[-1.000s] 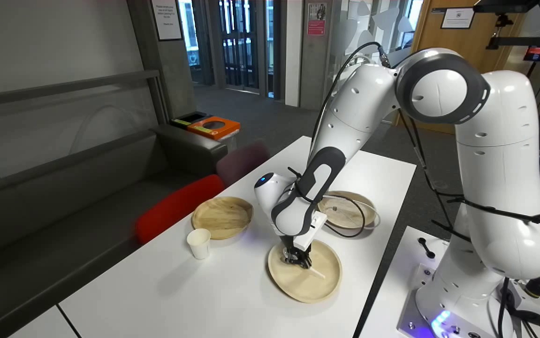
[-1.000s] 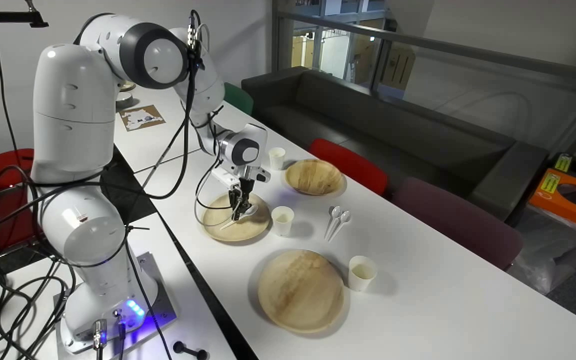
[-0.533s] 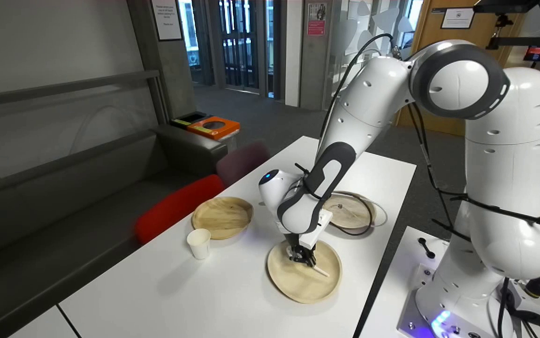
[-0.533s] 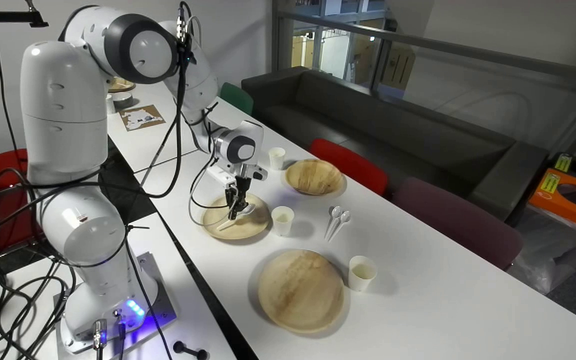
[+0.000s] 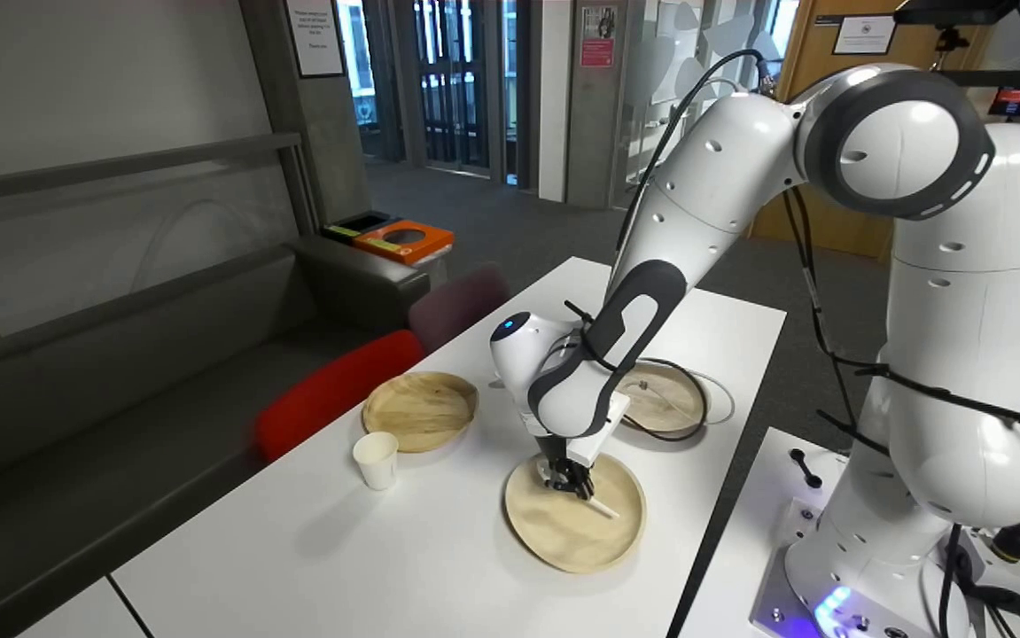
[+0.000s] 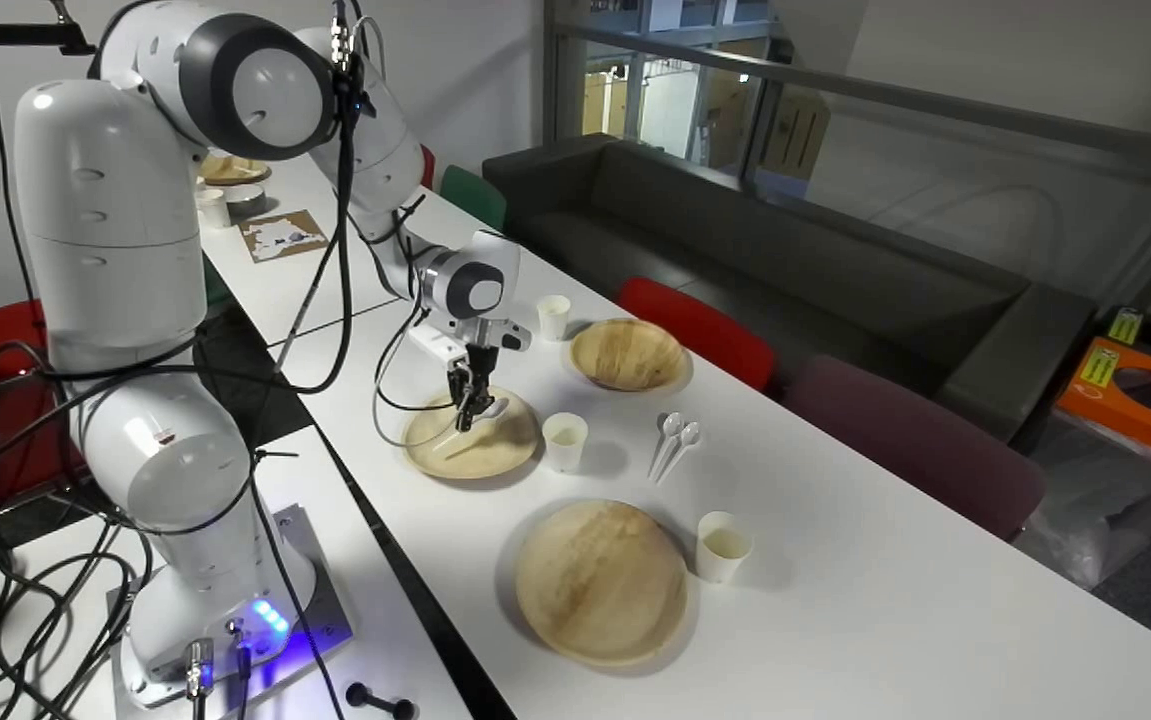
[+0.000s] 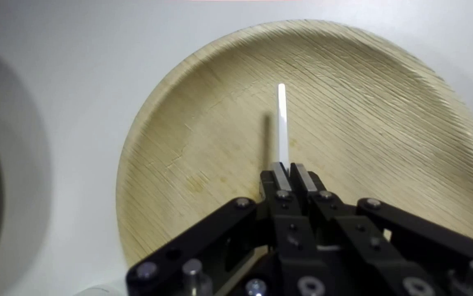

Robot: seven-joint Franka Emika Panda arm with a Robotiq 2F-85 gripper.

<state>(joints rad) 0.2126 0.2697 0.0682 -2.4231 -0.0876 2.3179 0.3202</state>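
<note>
Claw (image 7: 289, 167), nearly closed, pinches a white spoon (image 7: 282, 123) by the handle, a thin slit between its tips. From there the handle runs toward twelve o'clock in the wrist view, above a pale round plate (image 7: 384, 139), the spoon's shadow (image 7: 266, 137) lying beside it at nine o'clock; the scoop end (image 6: 497, 408) shows at the claw's three o'clock in an exterior view. At eleven o'clock in an exterior view, a dark-edged white sign (image 5: 315, 37) seems to begin "Please", the rest too small; a red-bottomed notice (image 5: 598, 40) just past twelve and yellow labels (image 6: 1100, 366) on an orange bin top (image 6: 1085, 402), at three o'clock in an exterior view, are illegible.
</note>
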